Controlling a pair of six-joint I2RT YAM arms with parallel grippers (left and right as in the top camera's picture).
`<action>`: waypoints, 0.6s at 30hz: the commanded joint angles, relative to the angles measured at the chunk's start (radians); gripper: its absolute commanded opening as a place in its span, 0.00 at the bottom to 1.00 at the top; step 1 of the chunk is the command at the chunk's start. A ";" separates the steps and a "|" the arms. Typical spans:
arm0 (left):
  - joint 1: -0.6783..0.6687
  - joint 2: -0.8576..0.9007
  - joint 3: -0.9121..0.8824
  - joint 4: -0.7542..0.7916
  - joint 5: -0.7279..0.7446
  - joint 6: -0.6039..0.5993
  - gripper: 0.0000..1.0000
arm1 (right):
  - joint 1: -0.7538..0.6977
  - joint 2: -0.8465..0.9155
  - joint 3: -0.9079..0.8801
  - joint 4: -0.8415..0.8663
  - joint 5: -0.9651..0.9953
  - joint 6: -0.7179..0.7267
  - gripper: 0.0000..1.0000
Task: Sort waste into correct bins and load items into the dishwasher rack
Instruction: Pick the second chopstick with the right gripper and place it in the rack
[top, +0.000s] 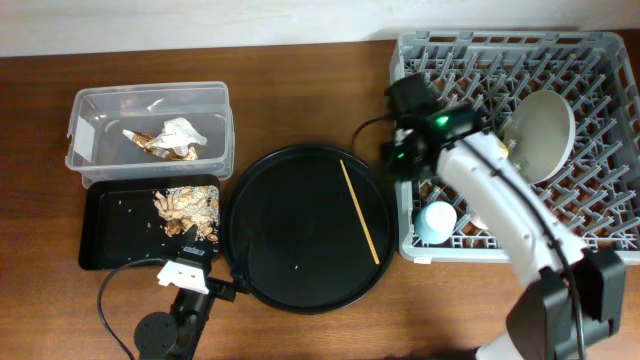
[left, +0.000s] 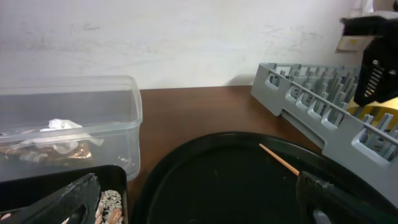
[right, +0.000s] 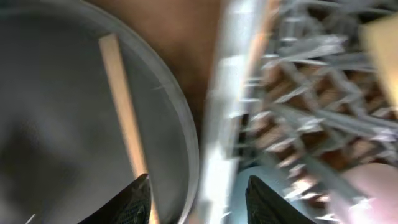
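Note:
One wooden chopstick (top: 360, 212) lies on the round black tray (top: 290, 250); it also shows in the right wrist view (right: 123, 106). The second chopstick is in the rack, along its left edge. My right gripper (top: 398, 155) is open and empty (right: 200, 202), over the gap between the tray rim and the grey dishwasher rack (top: 600, 60). The rack holds the pale plate (top: 545, 135), the blue cup (top: 437, 222) and a bit of the yellow bowl (left: 380, 116). My left gripper (left: 199, 205) is open and empty, raised at the front, between the black rectangular tray and the round tray.
The clear tub (top: 100, 105) at the back left holds white tissue (top: 185, 130) and a shiny gold-brown wrapper. The shallow black tray (top: 110, 240) in front of it holds crumbly food bits (top: 188, 208). Something pink (right: 367, 193) sits in the rack, blurred.

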 joint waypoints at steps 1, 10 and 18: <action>0.004 -0.006 -0.005 -0.001 0.011 0.016 0.99 | 0.158 0.008 -0.067 0.035 -0.030 0.050 0.49; 0.004 -0.006 -0.005 -0.001 0.011 0.016 0.99 | 0.200 0.182 -0.321 0.270 0.034 0.111 0.29; 0.004 -0.006 -0.005 -0.001 0.011 0.016 0.99 | 0.155 -0.016 -0.149 0.095 0.042 0.065 0.04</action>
